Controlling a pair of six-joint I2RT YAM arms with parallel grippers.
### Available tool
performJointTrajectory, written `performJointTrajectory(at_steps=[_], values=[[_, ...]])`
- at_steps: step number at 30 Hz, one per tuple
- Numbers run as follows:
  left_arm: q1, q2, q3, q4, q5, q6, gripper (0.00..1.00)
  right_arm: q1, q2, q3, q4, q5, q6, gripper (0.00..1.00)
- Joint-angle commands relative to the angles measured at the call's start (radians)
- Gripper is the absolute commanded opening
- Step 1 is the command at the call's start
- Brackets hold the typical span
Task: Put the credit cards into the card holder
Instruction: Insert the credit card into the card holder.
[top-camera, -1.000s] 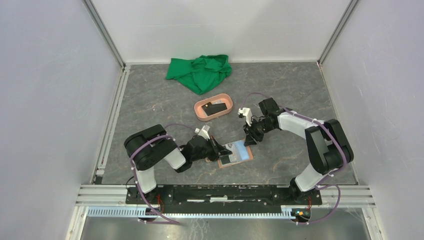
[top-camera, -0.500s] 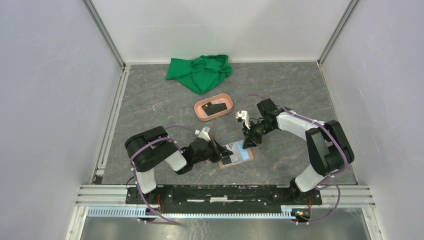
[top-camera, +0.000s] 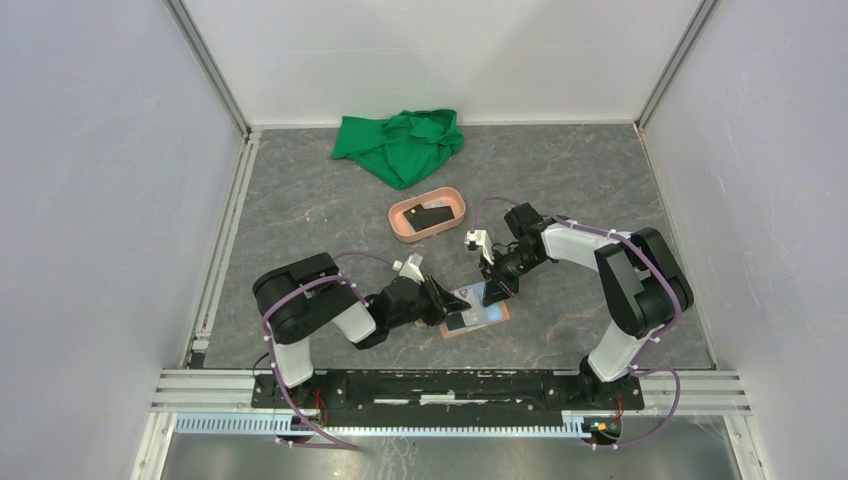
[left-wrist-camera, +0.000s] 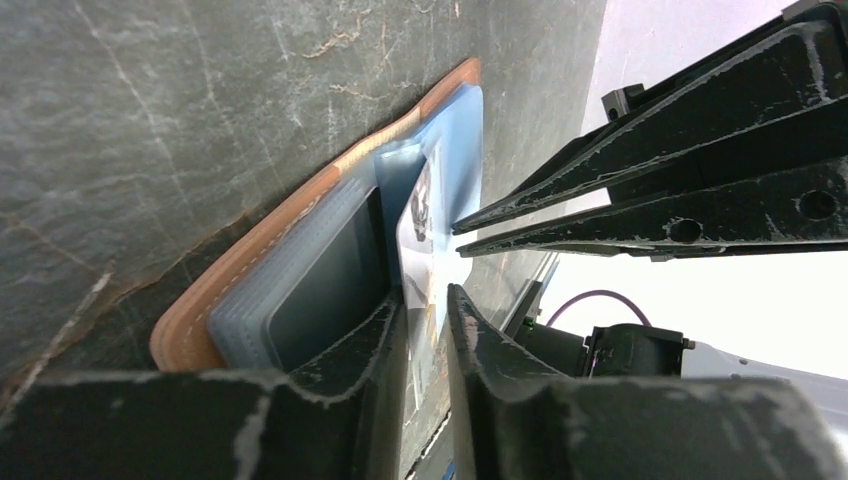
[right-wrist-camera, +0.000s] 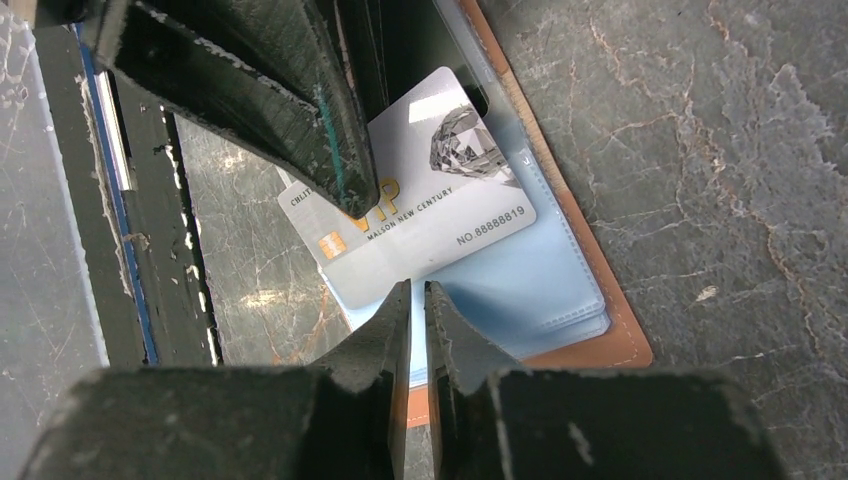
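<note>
The card holder (top-camera: 470, 330) lies open on the table between my grippers, tan-brown with pale blue clear sleeves; it also shows in the left wrist view (left-wrist-camera: 260, 235) and the right wrist view (right-wrist-camera: 600, 290). My left gripper (top-camera: 447, 300) (left-wrist-camera: 425, 295) is opening at the edge of the light blue card (right-wrist-camera: 430, 190) (left-wrist-camera: 420, 215), which lies partly over the sleeves. A dark card (left-wrist-camera: 330, 280) sits inside a sleeve. My right gripper (top-camera: 495, 292) (right-wrist-camera: 417, 285) is pinched on a sleeve edge of the card holder. Another black card (top-camera: 432, 215) lies in the tray.
A salmon-pink oval tray (top-camera: 400, 228) stands just behind the card holder. A crumpled green cloth (top-camera: 400, 145) lies at the back. The left gripper's fingers (right-wrist-camera: 250, 80) cross the upper left of the right wrist view, close to my right gripper.
My right gripper has moved toward me onto the card holder's far side. The left gripper, with the light blue card, has barely moved over the sleeves.
</note>
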Motion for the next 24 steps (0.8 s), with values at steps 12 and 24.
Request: performJointTrajectory(at_steps=[12,24], values=[[-0.009,-0.09,0.001,-0.213,-0.037,0.034,0.47,0.004,0.016,0.033,0.02,0.016,0.025,0.14],[-0.008,-0.159,0.011,-0.341,-0.079,0.074,0.47,0.003,0.018,0.032,0.025,0.018,0.031,0.13]])
